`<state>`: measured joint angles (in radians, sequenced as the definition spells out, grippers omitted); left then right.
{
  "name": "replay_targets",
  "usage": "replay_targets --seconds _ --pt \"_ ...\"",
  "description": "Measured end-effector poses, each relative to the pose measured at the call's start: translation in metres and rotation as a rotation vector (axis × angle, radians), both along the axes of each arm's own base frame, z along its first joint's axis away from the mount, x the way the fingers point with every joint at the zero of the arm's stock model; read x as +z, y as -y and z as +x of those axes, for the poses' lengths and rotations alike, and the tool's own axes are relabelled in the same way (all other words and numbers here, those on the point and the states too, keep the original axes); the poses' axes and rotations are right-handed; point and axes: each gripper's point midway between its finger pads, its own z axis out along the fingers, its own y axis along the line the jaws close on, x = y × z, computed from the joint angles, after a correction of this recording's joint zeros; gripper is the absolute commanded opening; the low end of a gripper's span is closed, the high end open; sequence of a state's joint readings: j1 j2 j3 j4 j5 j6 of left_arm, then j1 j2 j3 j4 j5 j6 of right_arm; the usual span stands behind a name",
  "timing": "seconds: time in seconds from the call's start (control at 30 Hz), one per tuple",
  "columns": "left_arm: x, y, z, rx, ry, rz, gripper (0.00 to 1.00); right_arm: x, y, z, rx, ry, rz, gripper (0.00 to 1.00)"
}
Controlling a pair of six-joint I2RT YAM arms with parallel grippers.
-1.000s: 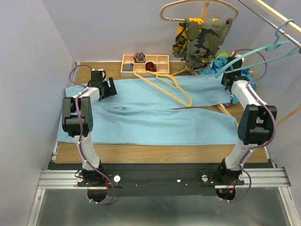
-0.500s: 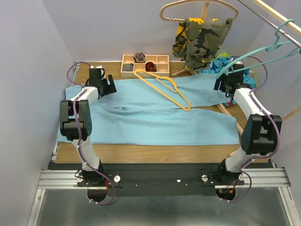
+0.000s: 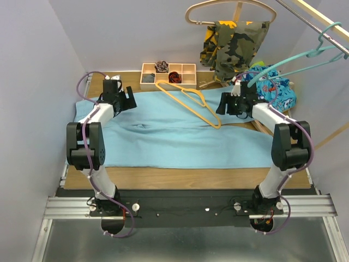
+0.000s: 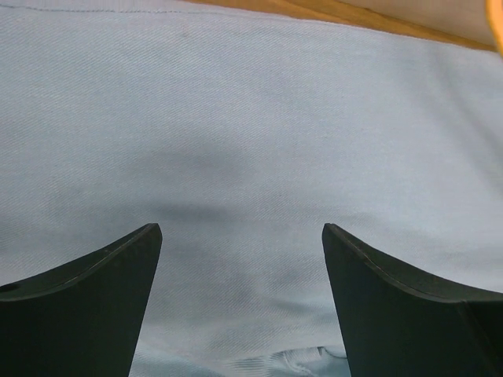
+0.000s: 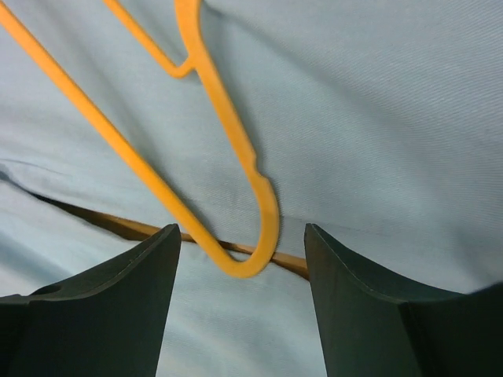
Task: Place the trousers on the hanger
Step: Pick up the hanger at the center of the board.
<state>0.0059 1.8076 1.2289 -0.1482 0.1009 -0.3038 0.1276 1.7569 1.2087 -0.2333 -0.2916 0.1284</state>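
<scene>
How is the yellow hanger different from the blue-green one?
The yellow hanger lies flat on the trousers; the teal hanger hangs from the rail. The yellow one is mid-table; the teal one is up in the air on the right. Both are thin, bare and hooked.

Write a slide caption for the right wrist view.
Open right gripper hovers above the yellow hanger corner, which lies on the light blue trousers.

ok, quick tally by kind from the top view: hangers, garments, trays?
Hangers: 3 (yellow hanger, teal hanger, wooden hanger)
Garments: 3 (trousers, camouflage garment, shark-print cloth)
Compartment tray: 1
Total: 7
</scene>
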Motion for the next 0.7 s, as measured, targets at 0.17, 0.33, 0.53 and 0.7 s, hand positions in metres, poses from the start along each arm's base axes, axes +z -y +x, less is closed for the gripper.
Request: replay_targets --seconds 0.17,0.33,0.53,0.7 --pt "0.016 0.015 -0.012 -0.038 0.052 -0.018 0.92 -0.03 -0.013 0.004 0.042 -0.079 0.048 0.7" --pt "0.029 0.039 -0.024 -0.092 0.092 -0.05 0.92 -0.043 -0.023 0.008 0.08 -0.111 0.082 0.68" --pt "0.047 0.075 -0.027 -0.158 0.14 -0.089 0.92 -0.048 -0.032 0.016 0.106 -0.116 0.102 0.66" --pt "0.049 0.102 -0.032 -0.206 0.138 -0.111 0.92 -0.058 -0.036 0.018 0.116 -0.134 0.102 0.56"
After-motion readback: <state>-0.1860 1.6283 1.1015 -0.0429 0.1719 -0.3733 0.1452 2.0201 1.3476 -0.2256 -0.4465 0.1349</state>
